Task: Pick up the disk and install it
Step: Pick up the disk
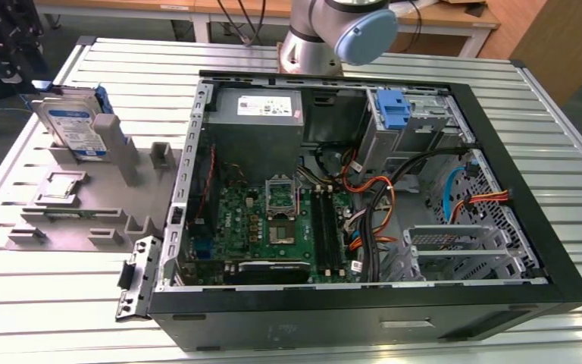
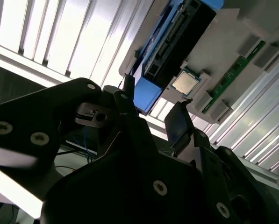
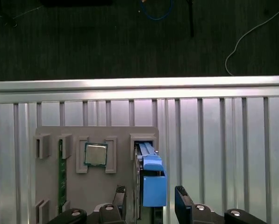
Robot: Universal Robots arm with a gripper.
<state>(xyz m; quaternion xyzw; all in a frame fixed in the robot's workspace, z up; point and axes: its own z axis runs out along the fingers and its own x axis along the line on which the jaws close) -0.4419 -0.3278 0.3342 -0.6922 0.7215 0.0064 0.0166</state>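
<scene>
The disk [image 1: 73, 125] stands on edge in a grey holder [image 1: 69, 212] on the table, at the exterior view's left of the open computer case [image 1: 372, 197]. In the first wrist view I look down on the disk [image 3: 147, 175], seen edge-on with its blue carrier on top. My gripper [image 3: 151, 200] is open, with one dark finger on each side of the disk's blue end and not touching it. In the second wrist view the disk [image 2: 176, 42] lies beyond the gripper [image 2: 153, 109], and the fingertips [image 2: 179, 123] are spread.
The holder also carries a processor chip [image 3: 96, 154] and a green memory stick [image 3: 61, 175]. Inside the case a lone blue bracket [image 1: 392, 106] sits by the drive bays at the back, with cables [image 1: 392, 189] across the middle. The slatted table edge [image 3: 139, 85] is just beyond the holder.
</scene>
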